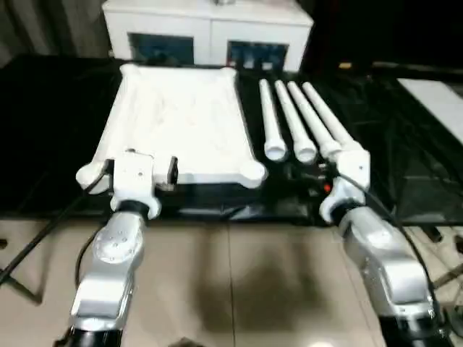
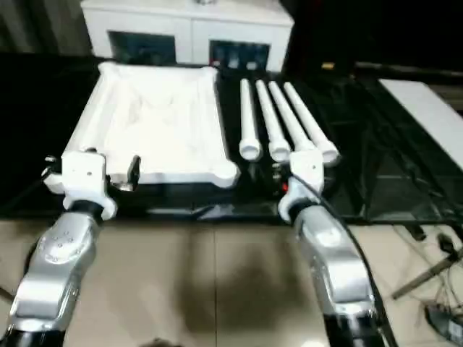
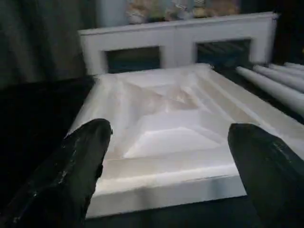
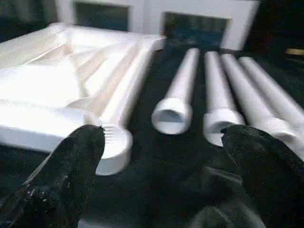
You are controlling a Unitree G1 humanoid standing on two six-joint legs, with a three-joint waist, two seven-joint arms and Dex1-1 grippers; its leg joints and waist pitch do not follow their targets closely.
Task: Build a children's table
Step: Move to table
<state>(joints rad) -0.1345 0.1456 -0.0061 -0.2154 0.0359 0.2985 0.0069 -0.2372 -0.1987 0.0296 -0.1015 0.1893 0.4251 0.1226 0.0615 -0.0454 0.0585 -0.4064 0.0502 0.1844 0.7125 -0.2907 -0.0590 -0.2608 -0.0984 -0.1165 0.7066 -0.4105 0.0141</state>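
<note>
From the head camera I see the table top (image 1: 177, 119) lying upside down on the black surface (image 1: 51, 144), with its ribbed underside facing up and the round corner sockets at the corners. It sits in front of the white cabinet (image 1: 208, 29) with the glass doors. To the right of the top lie the four legs (image 1: 298, 119), side by side, close to each other and not touching the top. Their wide open ends point toward me and the thin ends point toward the cabinet.

My left gripper (image 3: 166, 180) is at the near edge of the top, close to its near left corner. In the left wrist view its two black fingers (image 3: 71, 175) stand far apart, and the near edge of the top shows between them. I cannot tell if they touch it. Nothing is held.

My right gripper (image 4: 164, 175) is at the near ends of the right-hand legs. Its fingers (image 4: 263, 166) are also spread wide and hold nothing. In the right wrist view the open mouth of the leftmost leg (image 4: 172, 116) shows between them.

The floor (image 1: 231, 282) under my forearms is beige tile.
</note>
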